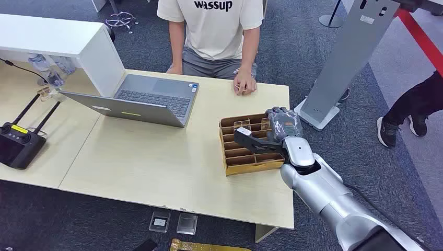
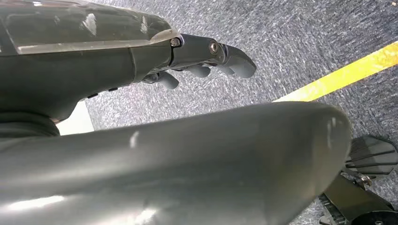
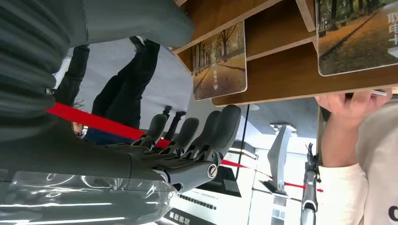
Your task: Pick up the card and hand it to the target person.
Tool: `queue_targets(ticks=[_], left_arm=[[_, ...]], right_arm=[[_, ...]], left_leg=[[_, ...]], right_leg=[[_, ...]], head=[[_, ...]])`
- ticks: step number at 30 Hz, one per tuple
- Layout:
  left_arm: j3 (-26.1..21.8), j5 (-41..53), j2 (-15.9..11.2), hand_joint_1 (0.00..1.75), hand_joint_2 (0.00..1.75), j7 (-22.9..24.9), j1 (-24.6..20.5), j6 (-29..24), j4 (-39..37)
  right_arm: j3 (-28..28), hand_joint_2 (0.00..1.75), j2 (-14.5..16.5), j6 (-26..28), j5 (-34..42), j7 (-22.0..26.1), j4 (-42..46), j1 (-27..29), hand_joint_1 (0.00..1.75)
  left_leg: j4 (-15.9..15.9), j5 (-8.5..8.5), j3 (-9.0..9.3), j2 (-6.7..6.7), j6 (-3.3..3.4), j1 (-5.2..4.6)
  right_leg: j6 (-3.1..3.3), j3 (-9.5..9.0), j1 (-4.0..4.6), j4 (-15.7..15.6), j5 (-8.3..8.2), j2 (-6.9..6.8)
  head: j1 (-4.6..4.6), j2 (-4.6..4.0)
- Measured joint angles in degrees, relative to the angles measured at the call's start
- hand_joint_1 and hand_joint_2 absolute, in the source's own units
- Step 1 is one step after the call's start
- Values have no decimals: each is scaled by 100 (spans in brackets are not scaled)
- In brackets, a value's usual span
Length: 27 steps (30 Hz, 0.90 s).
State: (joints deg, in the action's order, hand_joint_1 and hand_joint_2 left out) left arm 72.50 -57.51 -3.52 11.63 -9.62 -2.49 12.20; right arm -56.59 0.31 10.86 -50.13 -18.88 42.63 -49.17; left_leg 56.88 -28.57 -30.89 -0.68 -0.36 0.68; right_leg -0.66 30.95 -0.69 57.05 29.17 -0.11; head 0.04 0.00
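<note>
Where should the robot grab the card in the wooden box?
Probably the card's free edge, which stands out of its slot in the wooden box. The right hand, hovering over the box, could come from the open top, since dividers block the flat faces.

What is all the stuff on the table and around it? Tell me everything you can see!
Card holder: one, brown wood with slots, right part of the table, under the right hand.
Cards: at least two, printed with autumn trees, standing in the holder's slots.
Laptop: one, grey, open, middle of the table.
Remote controller: one, black with two antennas, left table edge.
Table: one, light wood.
White box: one, on the table's far left.
Grey stand: one, on the floor to the right.
Person: one, cream T-shirt, seated across the table, hand resting on it.
Left hand: grey, hanging above the carpet.
Right hand: dark fingers over the holder, holding nothing.
</note>
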Motion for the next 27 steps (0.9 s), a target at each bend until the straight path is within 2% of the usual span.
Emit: queue_targets(ticks=[7,27], left_arm=[[0,0,0,0,0,0,0,-2,0],[0,-9,0,0,0,-2,0,0,0]], right_arm=[[-2,175,4,-8,6,9,-21,10,69],[-3,175,28,-15,23,81,-70,9,86]], left_leg=[[0,0,0,0,0,0],[0,0,2,0,0,0]], right_leg=[[0,0,0,0,0,0],[0,-1,0,0,0,0]], head=[[1,0],[1,0]])
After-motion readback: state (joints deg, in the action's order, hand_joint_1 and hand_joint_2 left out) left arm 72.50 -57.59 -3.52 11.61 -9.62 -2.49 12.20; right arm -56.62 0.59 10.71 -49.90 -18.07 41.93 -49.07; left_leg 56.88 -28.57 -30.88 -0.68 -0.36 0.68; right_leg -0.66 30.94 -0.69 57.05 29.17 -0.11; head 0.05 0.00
